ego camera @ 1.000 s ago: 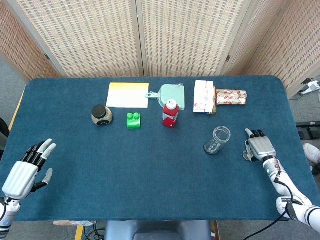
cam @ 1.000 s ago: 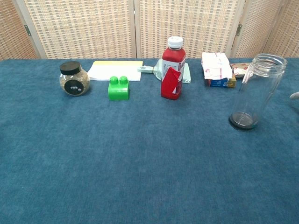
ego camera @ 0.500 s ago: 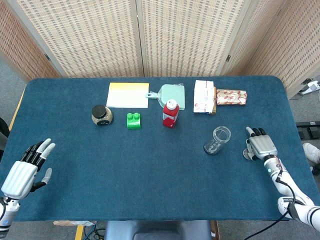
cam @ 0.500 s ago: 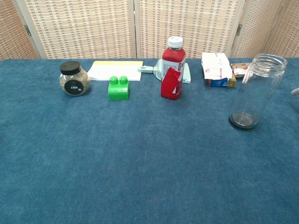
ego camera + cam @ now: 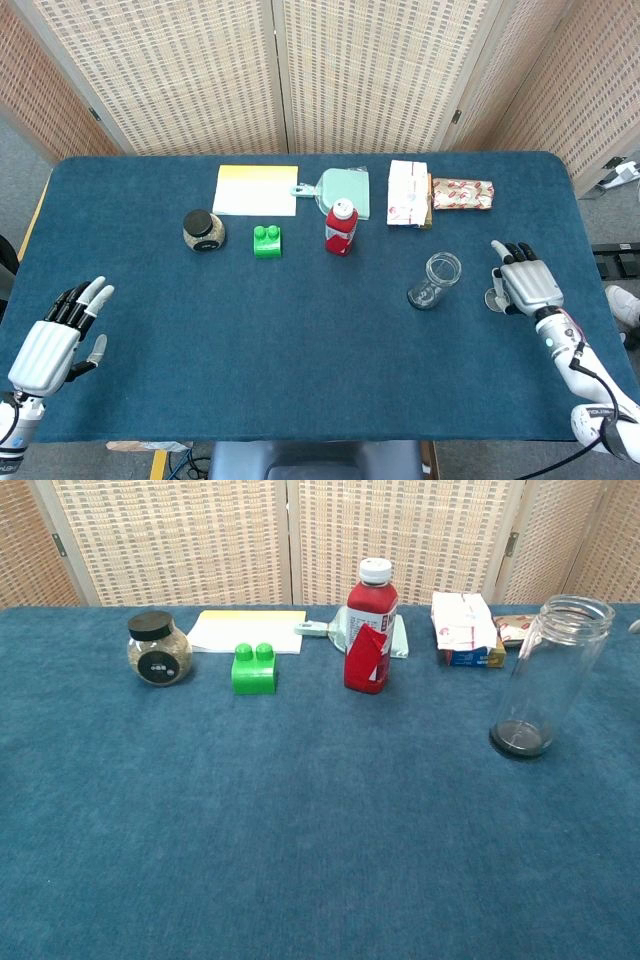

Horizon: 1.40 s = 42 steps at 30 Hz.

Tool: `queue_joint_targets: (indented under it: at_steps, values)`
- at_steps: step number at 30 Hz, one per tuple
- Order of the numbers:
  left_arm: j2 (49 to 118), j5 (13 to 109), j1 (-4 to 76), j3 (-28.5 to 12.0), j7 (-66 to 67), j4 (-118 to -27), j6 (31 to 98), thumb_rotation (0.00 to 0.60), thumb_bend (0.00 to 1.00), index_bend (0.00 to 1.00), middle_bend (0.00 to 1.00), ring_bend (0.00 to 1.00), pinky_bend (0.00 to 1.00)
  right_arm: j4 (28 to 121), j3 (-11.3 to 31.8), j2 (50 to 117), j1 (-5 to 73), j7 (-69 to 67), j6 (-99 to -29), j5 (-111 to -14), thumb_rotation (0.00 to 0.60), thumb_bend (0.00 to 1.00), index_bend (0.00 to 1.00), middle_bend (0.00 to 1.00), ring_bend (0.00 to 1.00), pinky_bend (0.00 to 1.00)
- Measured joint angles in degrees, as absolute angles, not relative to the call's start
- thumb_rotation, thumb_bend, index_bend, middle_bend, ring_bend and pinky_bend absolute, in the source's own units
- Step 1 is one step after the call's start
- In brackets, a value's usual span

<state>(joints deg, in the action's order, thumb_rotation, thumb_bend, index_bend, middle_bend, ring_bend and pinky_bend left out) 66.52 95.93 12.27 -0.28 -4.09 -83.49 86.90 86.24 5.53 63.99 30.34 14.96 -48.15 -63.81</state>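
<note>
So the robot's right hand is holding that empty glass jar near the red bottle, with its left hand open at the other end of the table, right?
Not quite. The right hand holds a small round lid: in the head view it is beside the empty glass jar, apart from it. The rest stands: the jar is not far from the red bottle, and the left hand is open at the other end of the table.

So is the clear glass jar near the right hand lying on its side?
No, the clear glass jar stands upright on the blue table with its open mouth facing up, apart from the right hand.
</note>
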Motion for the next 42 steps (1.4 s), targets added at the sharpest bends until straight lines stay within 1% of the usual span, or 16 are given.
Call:
queue_joint_targets:
  at_steps: [10, 15, 19, 29, 42]
  values:
    - [66.9, 95.4, 12.4, -0.4, -3.3, -83.7, 86.3, 0.600, 0.49, 0.00, 0.00, 0.00, 0.10, 105.3, 7.9, 53.6, 31.4, 24.4, -54.1, -60.7, 0.600, 0.38, 0.64, 0.04, 0.00, 0.00]
    - [66.7, 95.2, 12.4, -0.5, -3.8, -83.7, 86.4, 0.600, 0.49, 0.00, 0.00, 0.00, 0.10, 111.2, 9.4, 51.1, 34.2, 30.2, -55.6, -56.2, 0.600, 0.38, 0.64, 0.04, 0.00, 0.00]
    - [66.4, 95.2, 12.3, -0.6, -4.2, -83.8, 86.7, 0.600, 0.49, 0.00, 0.00, 0.00, 0.10, 114.2, 10.3, 50.4, 36.4, 33.5, -56.9, -53.5, 0.600, 0.38, 0.64, 0.04, 0.00, 0.00]
    - [65.9, 95.3, 12.0, -0.6, -4.8, -84.1, 87.4, 0.600, 0.49, 0.00, 0.00, 0.00, 0.10, 116.7, 11.0, 51.0, 40.2, 37.2, -58.7, -49.1, 0.600, 0.38, 0.64, 0.04, 0.00, 0.00]
    - [65.7, 95.3, 11.9, -0.6, -5.0, -84.3, 87.4, 0.600, 0.49, 0.00, 0.00, 0.00, 0.10, 113.4, 9.8, 53.3, 42.4, 36.9, -58.2, -46.9, 0.600, 0.38, 0.64, 0.04, 0.00, 0.00]
